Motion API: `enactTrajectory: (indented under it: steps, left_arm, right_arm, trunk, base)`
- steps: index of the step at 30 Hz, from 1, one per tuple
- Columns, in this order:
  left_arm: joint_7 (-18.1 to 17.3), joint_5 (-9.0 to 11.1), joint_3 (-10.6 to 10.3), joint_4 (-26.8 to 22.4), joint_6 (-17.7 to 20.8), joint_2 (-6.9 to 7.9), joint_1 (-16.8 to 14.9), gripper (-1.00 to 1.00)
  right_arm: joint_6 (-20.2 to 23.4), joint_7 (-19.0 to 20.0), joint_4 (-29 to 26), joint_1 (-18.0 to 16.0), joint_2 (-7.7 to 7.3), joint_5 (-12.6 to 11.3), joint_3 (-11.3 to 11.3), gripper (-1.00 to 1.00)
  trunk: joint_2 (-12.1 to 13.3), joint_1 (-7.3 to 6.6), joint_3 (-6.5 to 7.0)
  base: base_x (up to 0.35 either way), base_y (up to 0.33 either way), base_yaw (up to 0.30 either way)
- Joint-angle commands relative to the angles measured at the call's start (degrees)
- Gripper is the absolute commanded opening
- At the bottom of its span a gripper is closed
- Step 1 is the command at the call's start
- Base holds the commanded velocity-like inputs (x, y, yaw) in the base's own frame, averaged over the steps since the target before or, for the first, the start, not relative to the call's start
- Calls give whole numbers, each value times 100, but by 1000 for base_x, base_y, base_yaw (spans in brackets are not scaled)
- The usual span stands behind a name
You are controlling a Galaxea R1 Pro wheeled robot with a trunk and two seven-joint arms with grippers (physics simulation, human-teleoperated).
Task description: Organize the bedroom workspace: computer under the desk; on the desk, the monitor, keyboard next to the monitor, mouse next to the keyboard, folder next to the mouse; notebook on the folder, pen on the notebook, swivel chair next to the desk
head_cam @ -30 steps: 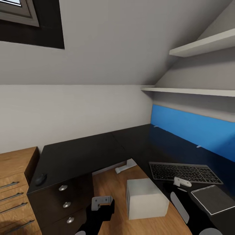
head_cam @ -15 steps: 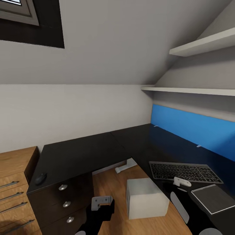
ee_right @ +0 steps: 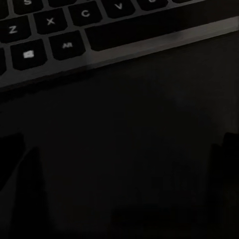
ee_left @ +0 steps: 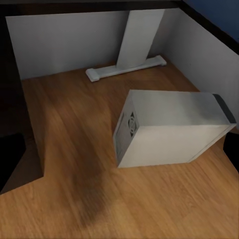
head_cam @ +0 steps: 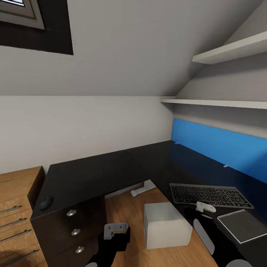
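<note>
The L-shaped black desk (head_cam: 92, 174) with its blue back panel fills the corner. The keyboard (head_cam: 209, 195) lies on its right wing, and the dark mouse (head_cam: 46, 203) sits at the left wing's front corner. A dark grey notebook (head_cam: 241, 225) lies right of the keyboard. The pale computer (head_cam: 165, 224) stands on the wood floor in the desk's inner corner, also in the left wrist view (ee_left: 169, 129). My right gripper (head_cam: 205, 207) hovers open just in front of the keyboard (ee_right: 74, 35), holding nothing. My left gripper (head_cam: 115, 230) hangs open left of the computer. Monitor, folder, pen and swivel chair are out of view.
Black drawers with silver knobs (head_cam: 74, 231) sit under the left wing. A light-wood cabinet (head_cam: 15, 207) stands at the far left. A white desk leg and foot (ee_left: 127, 67) stand on the floor behind the computer. Two wall shelves (head_cam: 222, 104) hang above the right wing.
My right gripper has drifted a touch to the left in front of the keyboard. Everything else stands as before.
</note>
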Motion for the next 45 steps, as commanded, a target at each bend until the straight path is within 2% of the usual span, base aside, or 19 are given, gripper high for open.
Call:
enactTrajectory:
  steps: [1,12,14,45]
  left_arm:
    - [45,57,-8,-10,11,0,-2,100]
    - [45,57,-13,-18,9,0,-2,100]
    - [45,56,-13,-21,8,0,-2,100]
    - [45,48,-55,-108,-18,21,-2,100]
  right_arm:
    - [22,-51,36,-1,-8,-124,25,100]
    - [35,-46,292,-49,-2,-114,25,100]
    - [35,-46,376,-81,7,-56,25,100]
    - [18,-46,393,-89,13,16,34,100]
  trunk:
    - [-3,1,-7]
    - [-3,1,-7]
    - [-3,1,-7]
    - [-3,1,-7]
  base:
    - [0,0,0]
    - [0,0,0]
    - [25,0,0]
    - [142,0,0]
